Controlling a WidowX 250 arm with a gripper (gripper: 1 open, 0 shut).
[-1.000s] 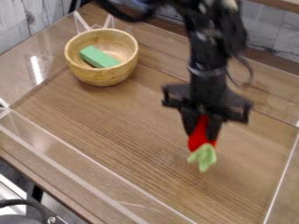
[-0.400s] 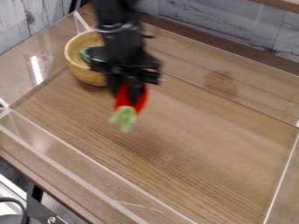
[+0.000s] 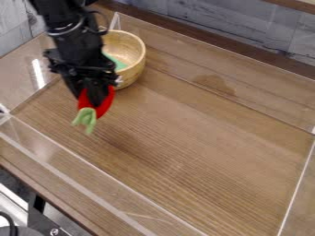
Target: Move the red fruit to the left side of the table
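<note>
gripper (image 3: 92, 95) jaws nearly closed, clamping red fruit (image 3: 94, 101) | fruit hung at 6 o'clock from jaws, long axis vertical, stem down | over left table (image 3: 209, 138), bowl (image 3: 124, 53) at 1 o'clock

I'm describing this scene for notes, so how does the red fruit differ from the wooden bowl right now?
The red fruit is small, glossy red with a green leafy end; the wooden bowl is bigger, pale tan and round. The red fruit hangs in the hand, off the table, while the wooden bowl rests on the table. The red fruit is solid; the wooden bowl is open-topped with something green inside. Both sit toward the picture's left.
</note>
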